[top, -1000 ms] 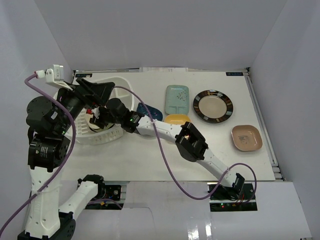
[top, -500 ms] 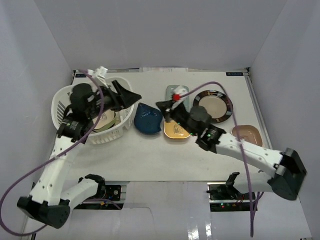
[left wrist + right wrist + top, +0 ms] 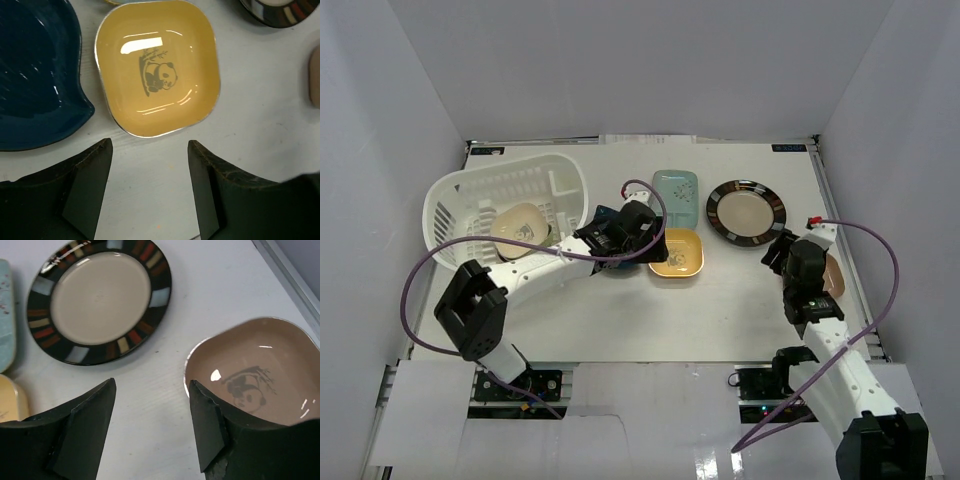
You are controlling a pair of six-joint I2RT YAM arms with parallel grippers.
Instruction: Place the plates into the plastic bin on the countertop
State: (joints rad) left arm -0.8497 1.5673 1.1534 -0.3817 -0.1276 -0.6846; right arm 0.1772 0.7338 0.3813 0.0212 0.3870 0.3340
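1. Left arm was over the plastic bin (image 3: 445, 215) half a second ago and now stretches to table centre. Left gripper (image 3: 149, 145) hangs low, fingers wide, nothing held. Yellow plate (image 3: 157, 67) sits just ahead of the tips, dark blue leaf plate (image 3: 35, 75) beside it on the left
2. Right arm was then above the yellow plate and is now back at the right edge. Right gripper (image 3: 151, 385) is also spread wide and empty. Brown plate (image 3: 250, 375) lies just ahead to the right, round black-rimmed plate (image 3: 100, 297) farther off
3. Reading: each arm lines up on its own plate, no pick begun. At least one cream plate (image 3: 520, 228) lies in the bin; five more wait on the countertop (image 3: 650, 310)
4. Yellow plate: flat, hollow up, a rounded square with no real long axis; its near edge runs across the finger gap
5. Pale teal plate (image 3: 675, 195): long axis near-to-far. Bin: mouth up, long axis roughly left-right, far-left corner
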